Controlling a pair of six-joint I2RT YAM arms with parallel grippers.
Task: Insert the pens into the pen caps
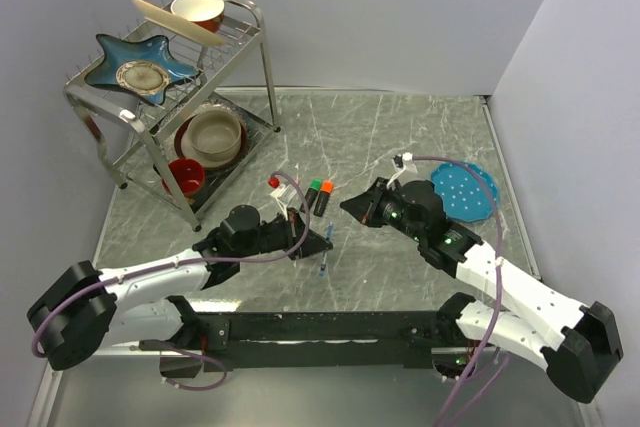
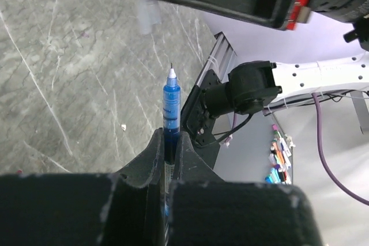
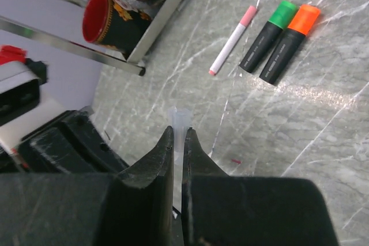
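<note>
Blue ballpoint juts from left pincer, clear cap from right pincer.

White arms, black joints — purple cables

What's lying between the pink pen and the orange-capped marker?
The green-capped marker, right beside the orange-capped marker; the right wrist view shows it.

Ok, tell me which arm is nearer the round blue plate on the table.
Right. The right gripper hangs just left of the round blue plate, its wrist beside the rim; the left gripper lies farther left, beyond the right one.
</note>
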